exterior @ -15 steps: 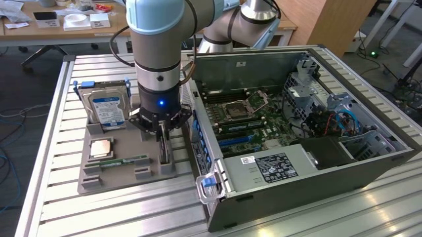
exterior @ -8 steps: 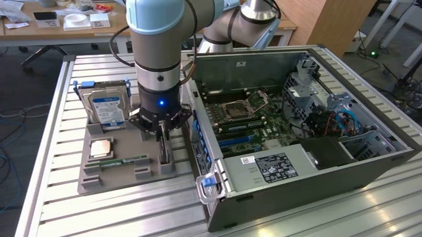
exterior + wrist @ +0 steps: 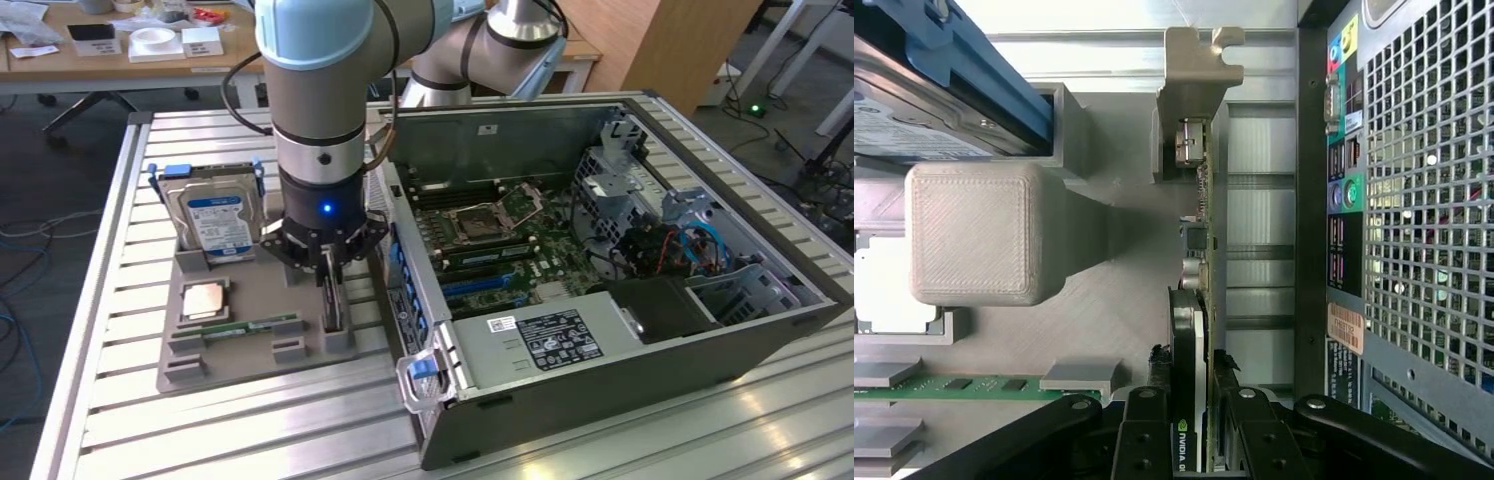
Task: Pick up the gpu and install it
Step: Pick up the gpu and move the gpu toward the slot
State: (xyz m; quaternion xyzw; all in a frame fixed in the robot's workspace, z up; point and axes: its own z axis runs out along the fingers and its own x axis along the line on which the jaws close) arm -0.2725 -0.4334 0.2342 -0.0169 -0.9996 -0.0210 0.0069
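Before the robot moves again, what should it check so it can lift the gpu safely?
1. Gripper lined up with the gpu: ok, it sits right above the card.
2. Gpu standing on edge in the gray tray: ok.
3. Hold on the gpu: cannot tell.
4. Hard drive and memory stick apart from the gpu: ok.
5. Computer case open, motherboard showing: ok.

Exterior view: gpu [image 3: 332, 315] mostly hidden behind the gripper [image 3: 330, 285] — thin edge shows; arm [image 3: 320, 60] cut by the frame. Wrist view: hard drive [image 3: 914, 120], memory stick [image 3: 954, 388], computer case [image 3: 1414, 200] run off the frame; case sticker [image 3: 1344, 328] print too small to read.
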